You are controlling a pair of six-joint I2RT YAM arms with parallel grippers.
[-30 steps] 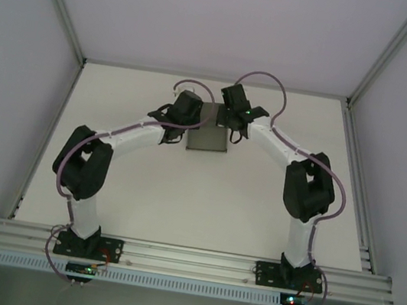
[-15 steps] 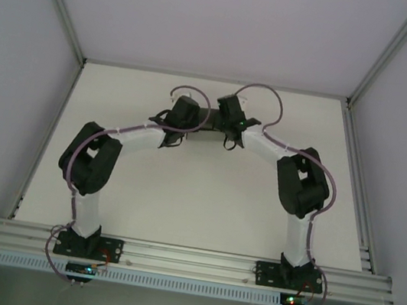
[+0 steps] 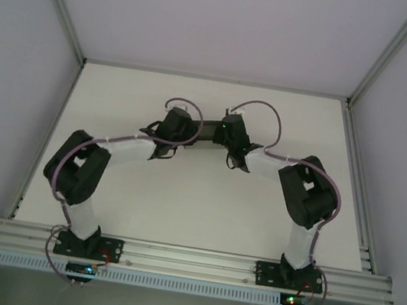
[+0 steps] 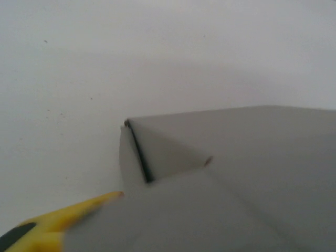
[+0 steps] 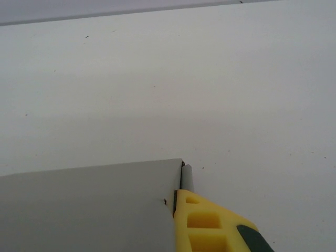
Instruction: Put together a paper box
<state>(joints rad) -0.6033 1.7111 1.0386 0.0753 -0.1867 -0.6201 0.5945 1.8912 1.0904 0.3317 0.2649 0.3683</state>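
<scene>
- Between the two wrists, at the far middle of the table (image 3: pixel 268 232), the paper box (image 3: pixel 205 130) shows from above only as a short dark strip. Its shape and its flaps cannot be made out there.
- Both ends of that strip are hidden under the black wrist housings, so the top view does not show where the fingers meet the cardboard.
- From the left wrist, the grey cardboard (image 4: pixel 252 178) fills the lower right and runs off the right and bottom edges. One corner shows a folded flap with a dark slit beside it.
- Only one yellow finger (image 4: pixel 63 220) of the left gripper (image 3: pixel 188 129) shows, low on the left and touching the cardboard. Its partner is covered, so I cannot tell whether this grip is clenched or slack.
- From the right wrist, a flat grey panel (image 5: pixel 84 210) is cut off at the left and bottom edges, with a thin grey edge at its right corner.
- One yellow finger (image 5: pixel 205 226) of the right gripper (image 3: pixel 219 131) sits against that corner. The other is hidden, so whether this gripper clamps the box cannot be told.
- Each arm reaches inward with its elbow bent outward, the left arm (image 3: pixel 76 171) bowed to the left and the right arm (image 3: pixel 309 192) to the right. Their forearms converge on the box, and the grippers face each other just apart.
</scene>
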